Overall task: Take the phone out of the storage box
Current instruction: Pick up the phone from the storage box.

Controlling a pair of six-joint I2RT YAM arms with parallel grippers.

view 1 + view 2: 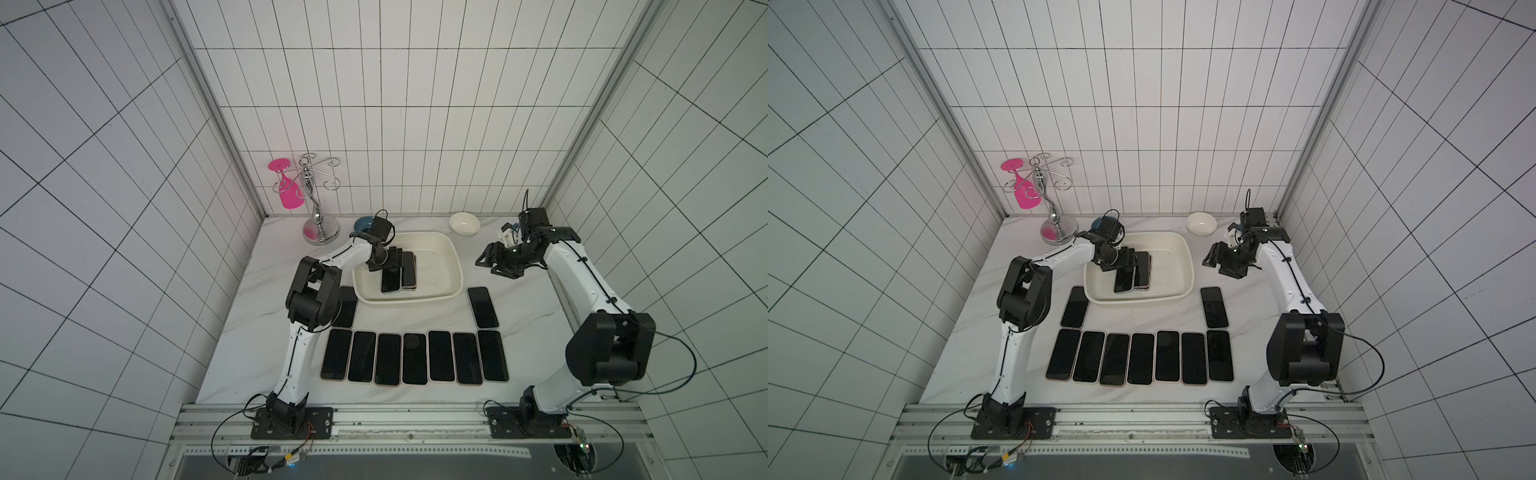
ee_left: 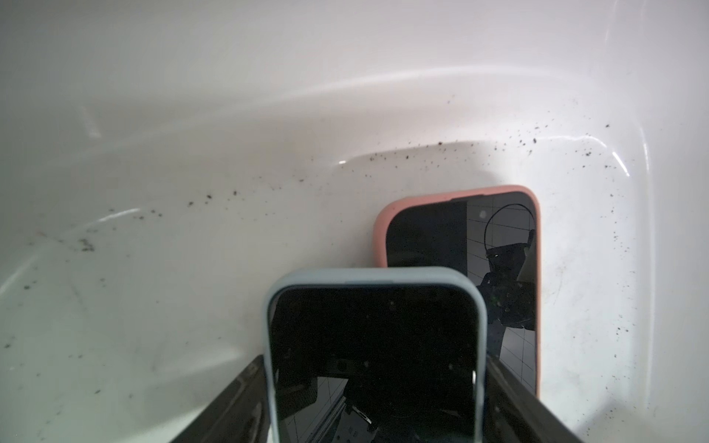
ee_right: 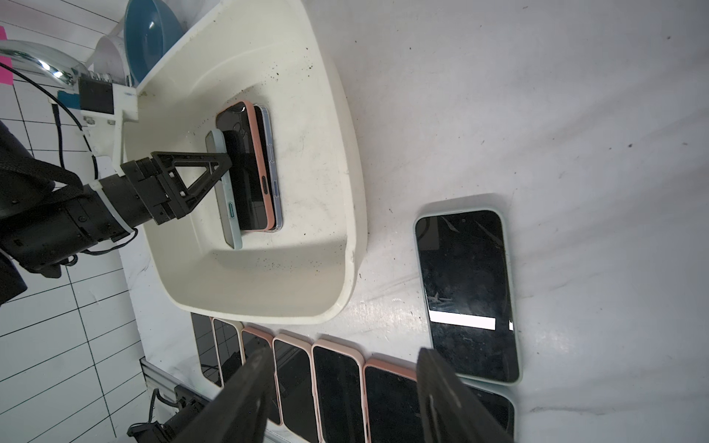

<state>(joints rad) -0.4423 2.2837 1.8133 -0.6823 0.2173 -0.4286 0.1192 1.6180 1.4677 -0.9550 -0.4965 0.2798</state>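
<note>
In the box [image 1: 455, 266], the phone [image 2: 374, 345] was flanked by the left gripper [image 1: 392, 266], grip unclear; the right gripper [image 3: 343, 353] was spread.

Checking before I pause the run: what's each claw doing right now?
Left claw: around the blue-cased phone in the storage box; whether it grips cannot be told.
Right claw: open, holding nothing.
</note>
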